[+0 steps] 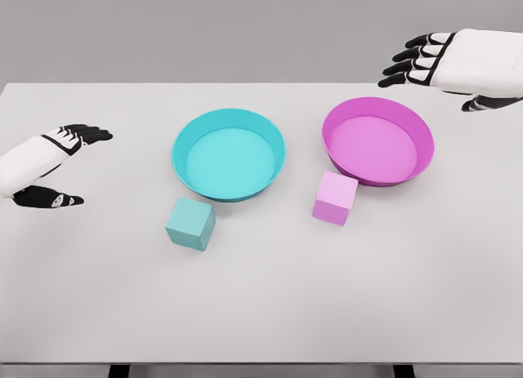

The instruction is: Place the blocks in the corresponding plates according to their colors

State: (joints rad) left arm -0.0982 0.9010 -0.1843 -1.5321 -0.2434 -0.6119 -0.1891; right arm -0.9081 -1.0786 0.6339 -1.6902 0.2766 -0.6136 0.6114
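Two rigid, likely light blocks, teal block and pink block, await side grasps at centre frame; left hand and right hand hover empty, fingers extended.

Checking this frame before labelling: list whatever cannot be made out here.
- Right hand, head view: its arm is cut off by the right edge.
- Left hand, head view: forearm cut off by the left edge.
- Pink block: whether it touches the pink plate is unclear, since it overlaps the rim.
- Teal block: rear and underside hidden by its own body.
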